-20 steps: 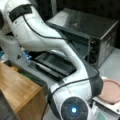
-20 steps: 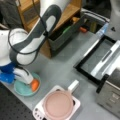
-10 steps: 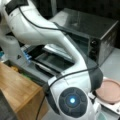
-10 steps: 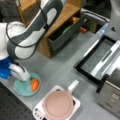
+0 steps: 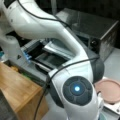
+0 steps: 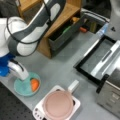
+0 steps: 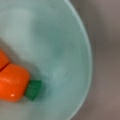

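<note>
The arm's white end link [image 6: 18, 71] reaches down to the left edge of a teal plate [image 6: 21, 88] in a front view; the gripper itself is hidden there, so whether its claw is spread or pressed together cannot be told, and no fingers show in the wrist view. On the plate lies an orange toy carrot [image 6: 35, 84], toward the plate's right side, just beside the link. In the wrist view the carrot [image 7: 12, 83] sits at the lower left of the plate [image 7: 62, 37], its long axis running left to right, with the green stub end [image 7: 33, 89] pointing right. Right of the plate a pink round pan [image 6: 58, 105] rests on a white appliance [image 6: 76, 103]. Farther off stand a wooden box [image 6: 62, 15], a dark bin [image 6: 65, 37] of toys, a black tray [image 6: 100, 56] and a metal oven [image 6: 112, 92]
</note>
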### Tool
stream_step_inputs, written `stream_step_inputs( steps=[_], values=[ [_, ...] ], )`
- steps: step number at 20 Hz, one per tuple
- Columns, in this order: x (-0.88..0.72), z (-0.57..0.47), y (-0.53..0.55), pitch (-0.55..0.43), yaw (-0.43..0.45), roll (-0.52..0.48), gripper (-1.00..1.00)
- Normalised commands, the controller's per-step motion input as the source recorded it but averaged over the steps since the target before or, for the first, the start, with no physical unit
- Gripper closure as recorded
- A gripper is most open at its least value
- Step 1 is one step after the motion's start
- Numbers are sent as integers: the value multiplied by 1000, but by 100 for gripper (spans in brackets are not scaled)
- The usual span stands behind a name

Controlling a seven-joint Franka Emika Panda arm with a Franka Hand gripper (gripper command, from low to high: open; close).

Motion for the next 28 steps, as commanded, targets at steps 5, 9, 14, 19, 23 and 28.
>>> stream_step_inputs(
  steps=[5, 9, 14, 19, 23, 28],
  values=[
    [-214, 302, 491, 109, -102, -308, -100],
    [-320, 122, 546, 72, -80, -331, -100],
    [-521, 5, 574, 6, -85, -348, -100],
    [-802, -16, 565, -89, -78, -354, -100],
    [-870, -84, 447, -186, -49, -348, -100],
    [-872, -138, 347, -261, -20, -342, -100]
  ],
)
